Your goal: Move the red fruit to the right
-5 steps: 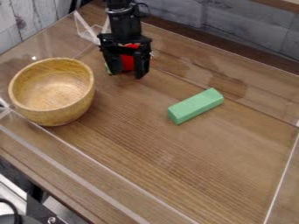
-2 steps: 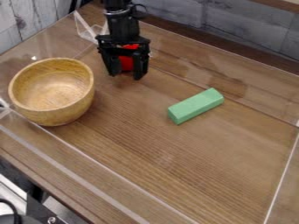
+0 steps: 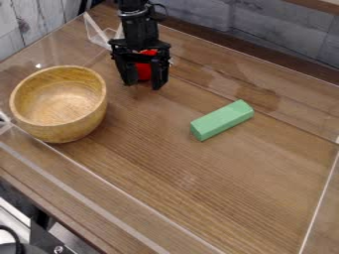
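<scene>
One red fruit point(image 3: 139, 70) between fingers point(image 3: 123, 73).

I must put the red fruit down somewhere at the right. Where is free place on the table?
Bare wood lies right of the green block up to the clear wall, and across the whole near side. It is crowded at the far left, where the gripper stands beside the wooden bowl.

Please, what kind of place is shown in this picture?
Probably a robot test bench, not a home: a wooden tabletop enclosed by clear plastic walls, with only toy-like props on it, a round wooden bowl and a green rectangular block.
</scene>
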Robot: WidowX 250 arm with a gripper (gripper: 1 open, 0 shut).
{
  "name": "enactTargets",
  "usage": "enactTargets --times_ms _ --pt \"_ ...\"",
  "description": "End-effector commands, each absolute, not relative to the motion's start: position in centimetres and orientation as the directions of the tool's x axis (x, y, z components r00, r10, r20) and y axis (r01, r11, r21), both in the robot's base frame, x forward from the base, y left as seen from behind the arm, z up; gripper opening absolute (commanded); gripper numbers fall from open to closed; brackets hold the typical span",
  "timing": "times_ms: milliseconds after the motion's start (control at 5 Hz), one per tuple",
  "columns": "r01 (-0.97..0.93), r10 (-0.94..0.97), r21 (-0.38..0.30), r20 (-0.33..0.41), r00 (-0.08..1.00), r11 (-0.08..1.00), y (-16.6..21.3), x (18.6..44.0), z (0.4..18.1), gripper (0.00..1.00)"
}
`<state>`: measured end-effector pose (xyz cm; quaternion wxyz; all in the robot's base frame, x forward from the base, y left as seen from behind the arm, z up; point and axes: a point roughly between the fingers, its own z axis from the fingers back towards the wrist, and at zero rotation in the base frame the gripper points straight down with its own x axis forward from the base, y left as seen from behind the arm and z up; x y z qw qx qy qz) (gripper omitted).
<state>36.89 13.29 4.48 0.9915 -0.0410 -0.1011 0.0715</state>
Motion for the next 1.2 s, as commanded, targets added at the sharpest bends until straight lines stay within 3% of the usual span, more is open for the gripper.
enactTargets --times_ms 0,1000 --pt "-0.132 0.146 -0.067 0.289 0.946 0.989 13.65 37.42 8.06 0.00" --pt "-0.132 0.145 -0.064 0.302 0.942 0.989 13.33 37.19 8.29 0.00"
